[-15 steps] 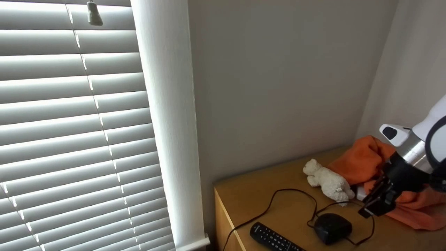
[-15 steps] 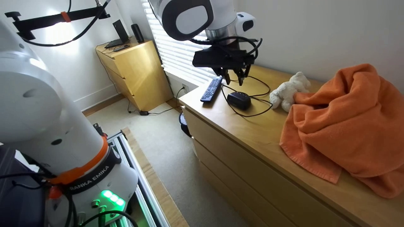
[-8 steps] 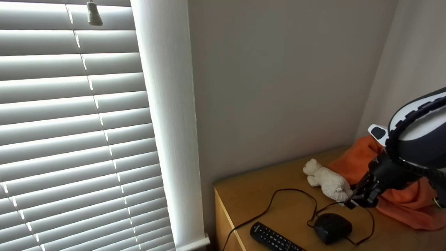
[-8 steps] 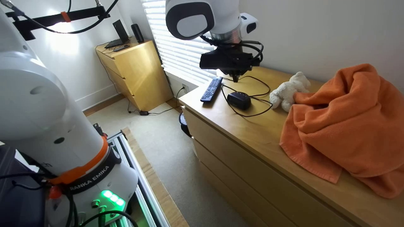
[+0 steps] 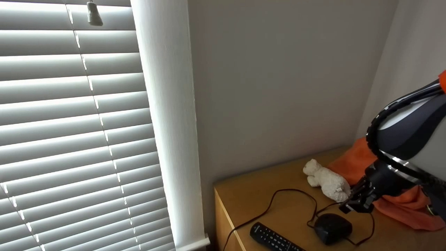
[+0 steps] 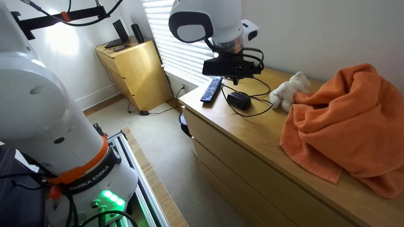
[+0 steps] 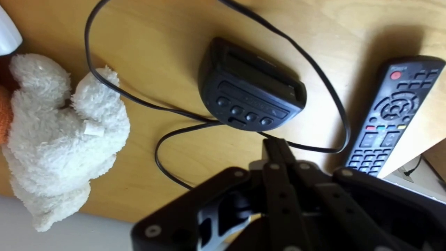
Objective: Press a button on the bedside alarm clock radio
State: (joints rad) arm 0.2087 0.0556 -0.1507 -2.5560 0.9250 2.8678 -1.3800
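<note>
The bedside alarm clock radio is a small black rounded device with several round buttons on its sloped top. It sits on the wooden dresser top, with its thin black cord looped around it. It also shows in both exterior views. My gripper is shut, with its fingertips together and nothing between them. In the wrist view the fingertips appear just below the clock's button edge, apart from it. In both exterior views the gripper hangs above the dresser near the clock.
A long black remote lies beside the clock. A white plush toy lies on its other side, against an orange towel. The cord runs over the dresser edge. A wall and window blinds stand behind.
The gripper fingers were apart one second ago and are now shut. The gripper moved toward the plush toy's side, then slightly lower. The clock, remote, toy and towel have not moved.
</note>
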